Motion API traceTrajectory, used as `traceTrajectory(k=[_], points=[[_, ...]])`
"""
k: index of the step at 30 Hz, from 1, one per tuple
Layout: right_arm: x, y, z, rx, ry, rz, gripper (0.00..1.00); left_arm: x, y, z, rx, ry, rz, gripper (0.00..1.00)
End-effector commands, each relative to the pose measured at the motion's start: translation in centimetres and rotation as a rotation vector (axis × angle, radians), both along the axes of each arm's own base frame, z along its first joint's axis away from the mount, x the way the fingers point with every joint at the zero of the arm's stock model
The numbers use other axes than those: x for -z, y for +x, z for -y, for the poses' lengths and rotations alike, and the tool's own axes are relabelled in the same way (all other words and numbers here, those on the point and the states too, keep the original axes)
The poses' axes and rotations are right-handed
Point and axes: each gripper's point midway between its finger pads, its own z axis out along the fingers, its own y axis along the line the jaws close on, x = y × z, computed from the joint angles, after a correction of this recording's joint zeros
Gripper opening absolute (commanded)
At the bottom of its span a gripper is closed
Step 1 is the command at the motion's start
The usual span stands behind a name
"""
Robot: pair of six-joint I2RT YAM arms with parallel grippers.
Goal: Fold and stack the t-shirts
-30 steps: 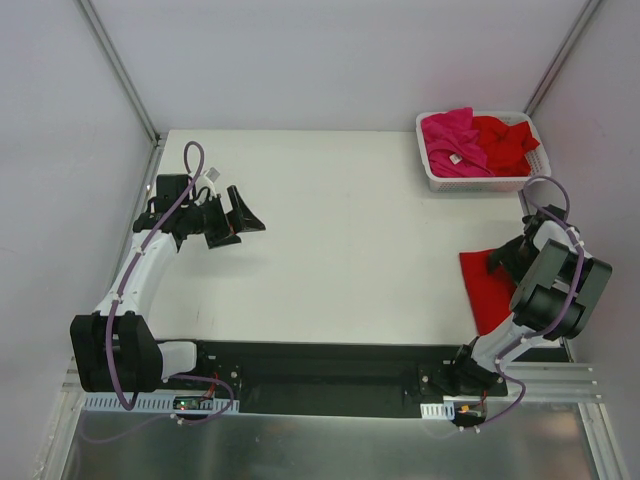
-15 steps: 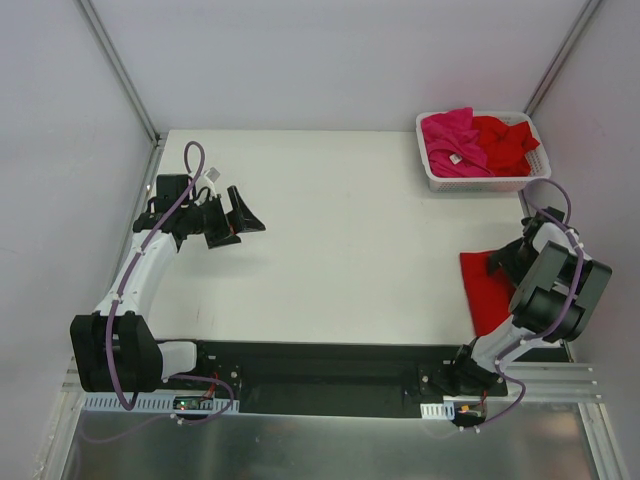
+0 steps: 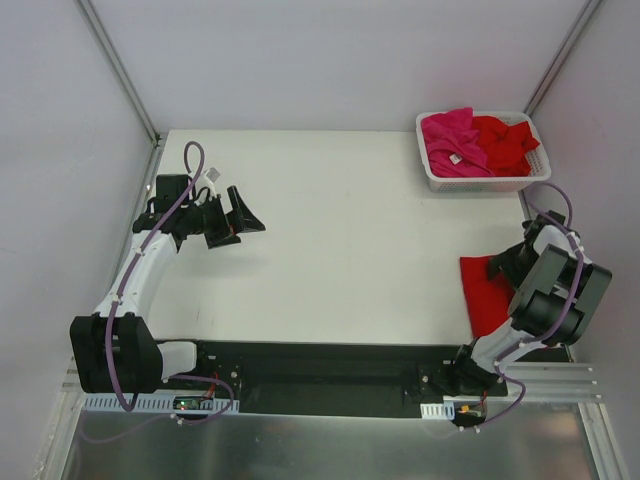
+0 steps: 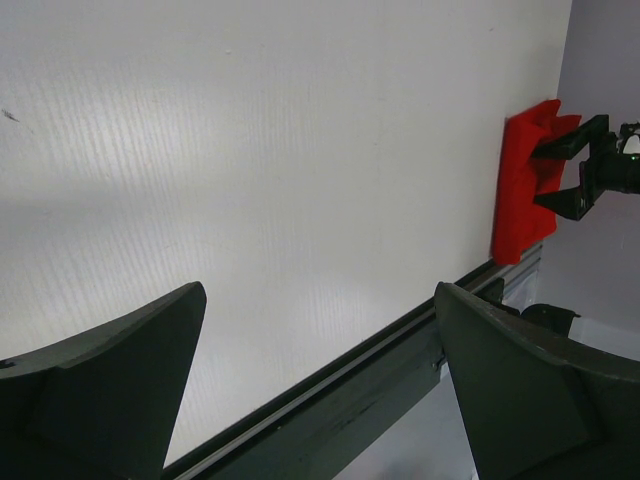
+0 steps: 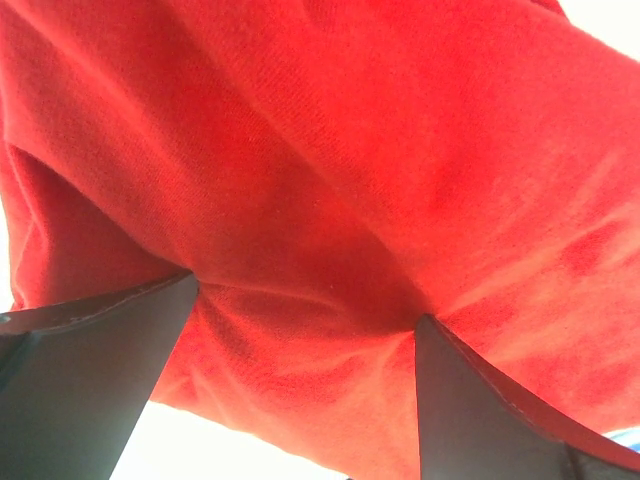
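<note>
The white table [image 3: 340,240] spreads between both grippers. Beyond the right gripper [image 3: 500,264], toward the far corner, a white basket [image 3: 480,183] holds a magenta t-shirt [image 3: 450,135] and a crumpled red t-shirt [image 3: 508,140]. Directly under the right gripper lies a folded red t-shirt [image 3: 484,295]. Its jaws stand wide, tips down at the cloth. The left gripper [image 3: 243,214], well apart across the table, hangs spread wide, holding nothing.
</note>
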Motion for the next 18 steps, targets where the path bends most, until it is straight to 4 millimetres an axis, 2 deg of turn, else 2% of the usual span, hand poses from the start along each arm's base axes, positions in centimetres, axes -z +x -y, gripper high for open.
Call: traceTrajectory(k=[1, 3, 8, 11, 12, 14, 16, 18], points=[[-1.7, -2.0, 0.4, 0.016, -0.034, -0.059, 0.96, -1.2, -0.3, 0.2, 0.025, 0.006, 0.054, 0.99], [-3.1, -1.7, 0.6, 0.009, -0.057, -0.037, 0.96, -1.3, -0.3, 0.3, 0.026, 0.005, 0.059, 0.99], [-9.7, 1.2, 1.9, -0.089, -0.241, 0.1, 0.96, -1.6, -0.2, 0.3, 0.024, 0.001, 0.062, 0.99], [-14.0, 6.0, -0.2, -0.233, -0.245, 0.285, 0.96, -1.7, -0.3, 0.4, 0.028, -0.004, 0.064, 0.99], [-16.8, 8.7, -1.5, -0.315, -0.272, 0.391, 0.96, -1.9, -0.3, 0.4, 0.032, -0.007, 0.068, 0.99], [-20.2, 11.5, -4.5, -0.449, -0.237, 0.522, 0.96, -2.0, -0.4, 0.5, 0.034, -0.01, 0.07, 0.99], [-26.1, 14.9, -9.6, -0.634, -0.221, 0.748, 0.96, -2.0, -0.4, 0.5, 0.033, -0.009, 0.071, 0.99], [-31.5, 16.8, -18.0, -0.946, -0.067, 1.028, 0.96, -2.0, -0.5, 0.5, 0.031, -0.012, 0.069, 0.99]])
